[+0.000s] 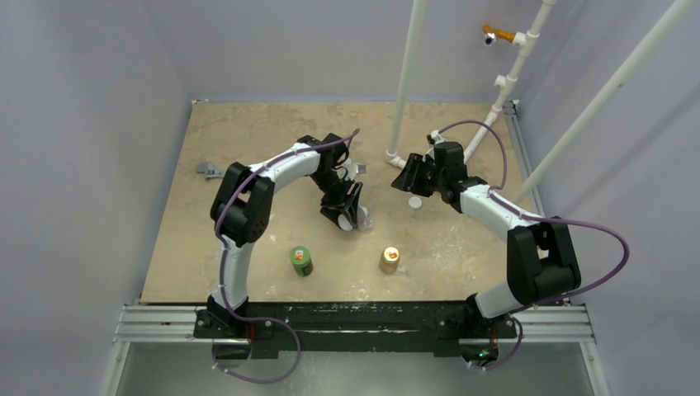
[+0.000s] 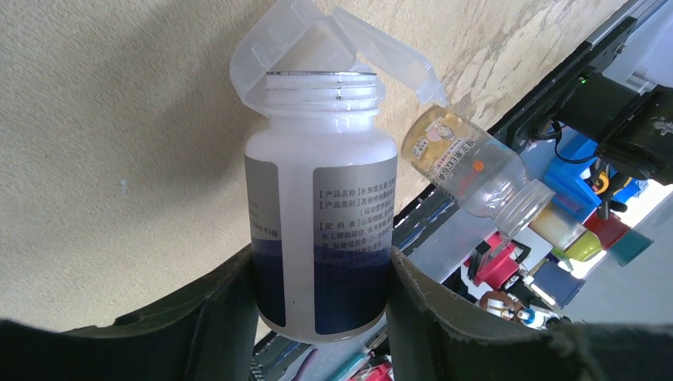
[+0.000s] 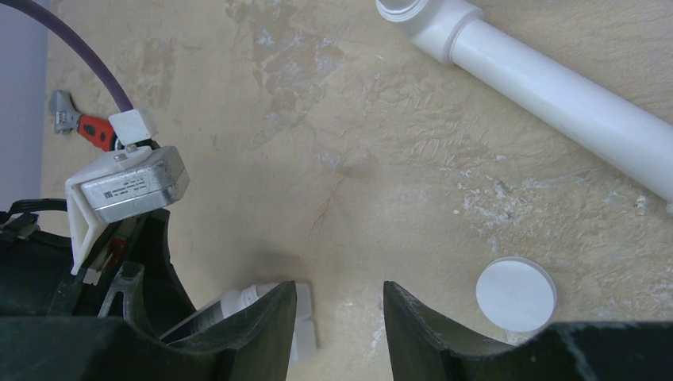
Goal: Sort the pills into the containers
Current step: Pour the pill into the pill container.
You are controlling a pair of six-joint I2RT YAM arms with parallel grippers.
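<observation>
Left tool (image 2: 317, 278) clamped on white bottle (image 2: 317, 182), its mouth tipped against the open clear case (image 2: 333, 40) on the table (image 2: 119, 119), likely to pour. Pills not visible. Right tool (image 3: 337, 317) apart, empty, near loose cap (image 3: 516, 294).

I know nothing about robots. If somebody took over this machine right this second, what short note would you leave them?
Left gripper: shut on the white bottle, uncapped, its mouth tipped against the open clear case.
Right gripper: open, empty, above the table beside the loose white cap.
Green bottle and tan-orange bottle stand nearer the arm bases.
Done: bottle uncapped and at the case.
Left: no pills visible in any view, so treat pouring and sorting as unconfirmed.
</observation>
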